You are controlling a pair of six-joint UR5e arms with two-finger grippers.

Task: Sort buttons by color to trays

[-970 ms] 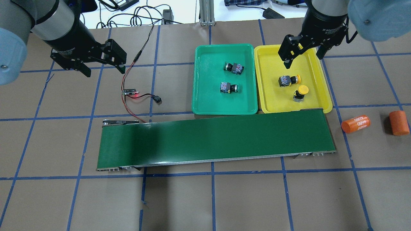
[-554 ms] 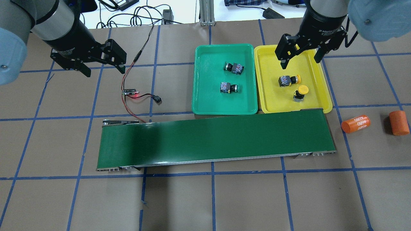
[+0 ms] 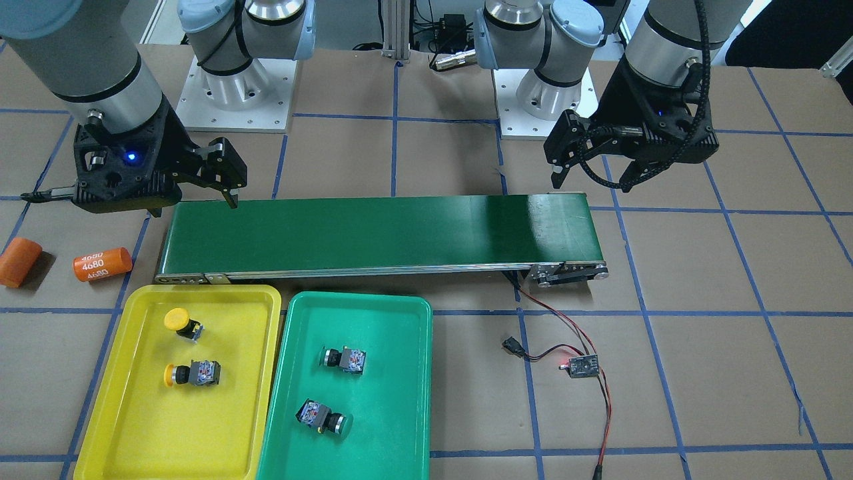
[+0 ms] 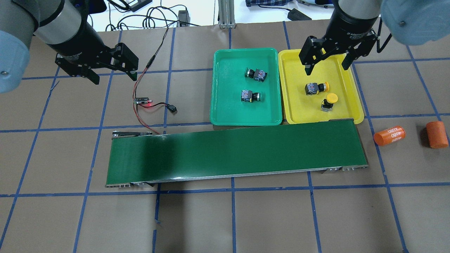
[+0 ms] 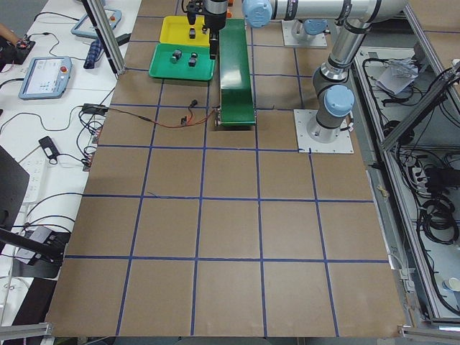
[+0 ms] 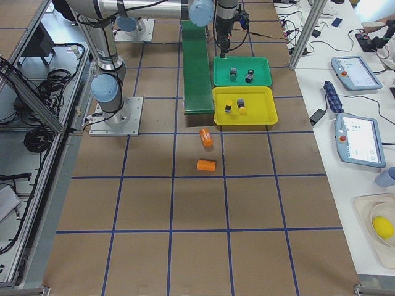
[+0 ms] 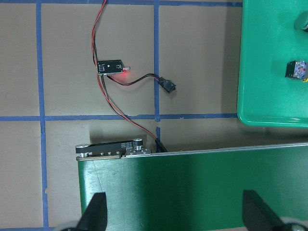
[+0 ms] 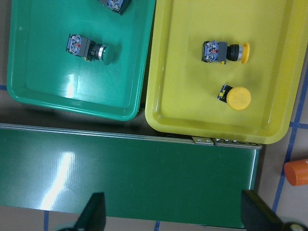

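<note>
**Buttons all in their trays, both grippers empty**

Buttons are sorted as far as I can see, directions going by the overhead view. The two green buttons lie on their sides in the green tray. The one toward 12 o'clock has its cap pointing to 9 o'clock, and the other's points to 3.

The yellow tray sits right at the green one's 3 o'clock, edges just about touching. It holds both yellow buttons: one on its side with the cap to 3 o'clock, and the other just off at its 5 o'clock, cap facing up.

The right gripper hangs high over the yellow tray's 12 o'clock end, fingers spread wide, with nothing in them. The left gripper is well off at 9 o'clock of the trays, also spread and empty, near a small circuit board with a red light.

The conveyor belt runs along the trays' 6 o'clock side. Two orange cylinders lie on the table at 3 o'clock of the belt's end.
</note>
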